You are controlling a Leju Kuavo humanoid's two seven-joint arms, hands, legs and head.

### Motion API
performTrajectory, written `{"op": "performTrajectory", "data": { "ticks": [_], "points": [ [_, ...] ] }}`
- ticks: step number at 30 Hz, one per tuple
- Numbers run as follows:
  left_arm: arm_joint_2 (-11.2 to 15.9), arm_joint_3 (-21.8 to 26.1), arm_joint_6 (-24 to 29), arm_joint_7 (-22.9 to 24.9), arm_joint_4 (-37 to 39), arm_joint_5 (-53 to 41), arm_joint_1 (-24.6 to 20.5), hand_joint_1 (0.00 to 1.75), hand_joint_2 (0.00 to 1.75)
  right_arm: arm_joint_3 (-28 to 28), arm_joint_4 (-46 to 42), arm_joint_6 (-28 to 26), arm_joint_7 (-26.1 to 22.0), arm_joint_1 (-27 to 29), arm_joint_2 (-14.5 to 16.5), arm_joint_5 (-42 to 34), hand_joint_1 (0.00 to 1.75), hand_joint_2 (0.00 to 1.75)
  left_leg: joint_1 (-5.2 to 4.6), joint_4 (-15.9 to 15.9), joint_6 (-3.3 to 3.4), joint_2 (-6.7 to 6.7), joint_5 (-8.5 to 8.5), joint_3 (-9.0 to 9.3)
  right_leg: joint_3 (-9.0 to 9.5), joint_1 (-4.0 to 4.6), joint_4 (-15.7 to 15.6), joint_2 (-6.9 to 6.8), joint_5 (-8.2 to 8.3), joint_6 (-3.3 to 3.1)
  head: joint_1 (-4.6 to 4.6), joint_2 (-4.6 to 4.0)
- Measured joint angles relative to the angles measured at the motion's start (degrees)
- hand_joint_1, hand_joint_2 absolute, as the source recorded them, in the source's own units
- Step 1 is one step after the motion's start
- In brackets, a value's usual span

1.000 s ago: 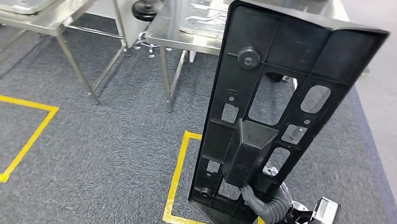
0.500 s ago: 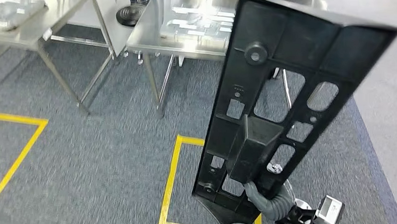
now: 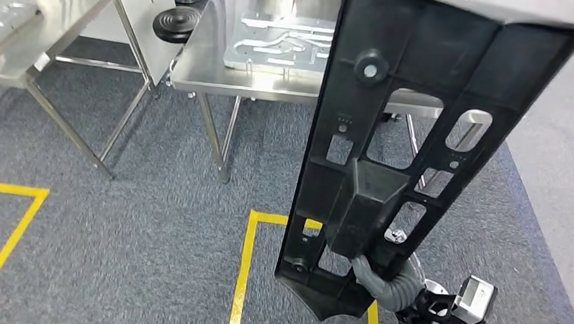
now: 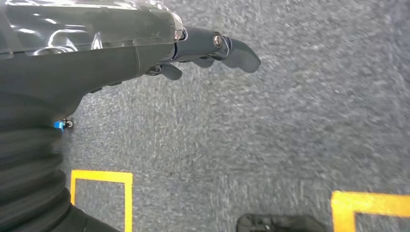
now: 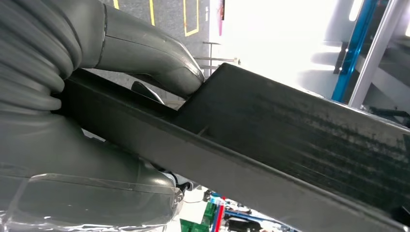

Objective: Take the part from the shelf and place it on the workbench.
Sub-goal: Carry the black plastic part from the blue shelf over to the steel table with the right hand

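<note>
The part (image 3: pixel 408 123) is a long black plastic panel with several cut-outs, held nearly upright in front of me. My right hand (image 3: pixel 381 280) grips its lower end; in the right wrist view the thumb (image 5: pixel 154 60) presses against the part (image 5: pixel 300 140). The steel workbench (image 3: pixel 208 65) stands ahead, partly behind the part. My left hand (image 4: pixel 193 48) hangs over the carpet with nothing in it, fingers slightly apart.
A flat metal plate (image 3: pixel 281 39) lies on the workbench. A second steel table (image 3: pixel 29 45) stands at the left, a black round foot (image 3: pixel 175 20) between them. Yellow floor tape (image 3: pixel 240 276) marks a square on the grey carpet below me.
The camera has moved forward: the workbench and yellow tape have slid left and closer. The part stays upright in my right hand.
</note>
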Motion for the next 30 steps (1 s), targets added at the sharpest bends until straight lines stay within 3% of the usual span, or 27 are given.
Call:
{"op": "performTrajectory", "data": {
  "ticks": [2,3,4,6,8,9,11,13,16,17,18,19,21,23,24,26,28,30],
  "points": [
    [-0.1,0.0,0.1,-0.1,0.0,0.0,0.1,0.00,1.75,0.0,0.1,0.0,0.2,0.1,-0.1,0.0,1.75,1.75,0.09,-0.3,-0.07,-0.02,-1.22,1.84,-3.40,-0.40,1.1,-0.14,-4.31,0.43,0.00,0.01],
    [-0.2,0.1,0.2,-0.1,0.0,0.0,0.1,0.00,1.75,0.1,0.2,0.0,0.3,0.0,-0.1,-0.1,1.75,1.75,0.17,-0.4,-0.14,0.08,-1.93,2.83,-4.15,-0.55,-0.3,-0.29,-4.87,0.60,0.00,0.01],
    [-0.2,0.1,0.3,-0.1,0.0,0.0,0.1,0.00,1.75,0.1,0.3,0.0,0.5,0.0,-0.2,-0.1,1.75,1.75,0.27,-0.4,-0.29,0.22,-2.67,3.84,-4.29,-0.69,-2.8,-0.58,-3.61,0.72,0.00,0.00],
    [-0.3,0.2,0.3,-0.1,0.0,0.0,0.2,0.00,1.75,0.2,0.4,0.1,0.7,0.0,-0.2,-0.3,1.75,1.75,0.34,-0.3,-0.83,0.70,-4.17,5.63,-3.54,-0.81,-9.4,-2.57,3.17,0.68,0.01,0.00],
    [-0.3,0.3,0.4,-0.1,0.0,0.0,0.2,0.00,1.75,0.3,0.6,0.3,0.8,-0.2,-0.3,-0.5,1.75,1.75,0.15,-0.2,-1.69,1.43,-5.58,6.90,-3.01,-0.71,-12.6,-4.71,7.68,0.07,0.01,0.00],
    [-0.3,0.4,0.4,-0.1,0.0,0.0,0.2,0.00,1.75,0.4,0.6,0.4,0.8,-0.3,-0.3,-0.6,1.75,1.75,0.05,0.0,-2.18,1.88,-5.89,7.47,-3.04,-0.67,-12.6,-4.82,8.11,-0.42,0.00,0.01],
    [-0.3,0.4,0.4,-0.1,0.0,0.0,0.1,0.00,1.75,0.5,0.5,0.7,0.9,-0.4,-0.3,-0.7,1.75,1.75,0.17,0.6,-3.11,2.55,-6.36,8.13,-2.69,-0.60,-12.5,-3.47,8.40,-1.35,0.00,0.00],
    [-0.3,0.4,0.4,-0.1,0.0,-0.1,-0.2,0.00,1.75,0.5,0.5,0.8,0.9,-0.5,-0.3,-0.7,1.75,1.75,0.45,3.5,-3.49,1.88,-8.29,7.18,-2.39,-0.53,-12.6,-2.23,8.54,-2.11,0.00,0.01],
    [-0.3,0.4,0.4,-0.2,0.0,-0.2,-0.2,0.00,1.75,0.8,0.5,1.0,1.0,-0.4,-0.4,-0.7,1.75,1.75,0.46,13.6,-3.45,0.64,-13.62,1.37,-2.48,-0.13,-12.6,-0.44,8.33,-2.76,0.00,0.01],
    [-0.3,0.4,0.4,-0.2,0.0,-0.2,-0.1,0.00,1.75,0.9,0.5,1.0,1.0,-0.3,-0.4,-0.7,1.75,1.75,0.42,15.9,-3.32,0.53,-14.22,-0.37,-2.47,0.07,-12.6,0.20,8.25,-2.88,0.00,0.00],
    [-0.3,0.4,0.3,-0.3,0.0,-0.2,0.0,0.00,1.75,1.0,0.5,1.0,1.0,-0.3,-0.4,-0.7,1.75,1.75,0.37,16.3,-3.05,0.47,-13.59,-1.31,-2.40,0.27,-12.5,0.83,8.18,-2.97,0.00,0.00],
    [-0.3,0.4,0.3,-0.3,0.0,-0.2,0.0,0.00,1.75,1.0,0.5,1.0,1.0,-0.3,-0.4,-0.7,1.75,1.75,0.25,14.6,-2.65,0.34,-11.69,-1.32,-2.27,0.49,-12.5,1.45,8.12,-3.03,0.00,0.00],
    [-0.2,0.5,0.3,-0.5,0.0,-0.2,0.1,0.00,1.75,1.0,0.5,1.1,1.0,-0.3,-0.4,-0.7,1.75,1.75,-0.13,7.6,-1.66,-1.00,-6.42,0.28,-1.96,0.83,-12.5,2.50,8.02,-3.03,0.01,0.01],
    [-0.1,0.4,0.3,-0.5,0.0,-0.3,0.1,0.00,1.75,1.1,0.6,1.1,1.0,-0.4,-0.4,-0.7,1.75,1.75,-0.62,3.0,-1.02,-2.65,-4.69,1.16,-2.12,0.87,-12.4,3.47,8.03,-2.69,0.01,0.01],
    [0.0,0.5,0.3,-0.5,0.0,-0.4,0.1,0.00,1.75,1.1,0.7,1.1,1.0,-0.4,-0.4,-0.7,1.75,1.75,-0.79,2.5,-0.85,-2.96,-4.64,1.08,-2.31,0.82,-12.4,3.92,8.04,-2.42,0.01,0.01],
    [-0.1,0.5,0.2,-0.5,0.0,-0.6,0.1,0.00,1.75,1.1,0.7,1.1,1.0,-0.3,-0.4,-0.7,1.75,1.75,-0.68,2.0,-0.47,-2.31,-3.51,1.31,-2.52,0.84,-12.4,4.46,8.01,-1.84,0.00,0.01],
    [-0.2,0.5,0.2,-0.6,0.0,-0.6,-0.1,0.00,1.75,1.2,0.7,1.0,1.0,-0.4,-0.5,-0.7,1.75,1.75,-0.29,1.2,-0.05,-1.24,-2.58,1.80,-3.41,0.98,-10.5,2.78,6.71,-1.30,0.01,0.01],
    [-0.3,0.5,0.2,-0.5,0.0,-0.6,-0.2,0.00,1.75,1.2,0.7,0.8,1.1,-0.5,-0.5,-0.6,1.75,1.75,-0.16,0.9,0.28,-0.23,-2.43,2.00,-6.56,0.70,-4.3,0.53,3.43,-0.70,0.01,0.00]
  ]
}}
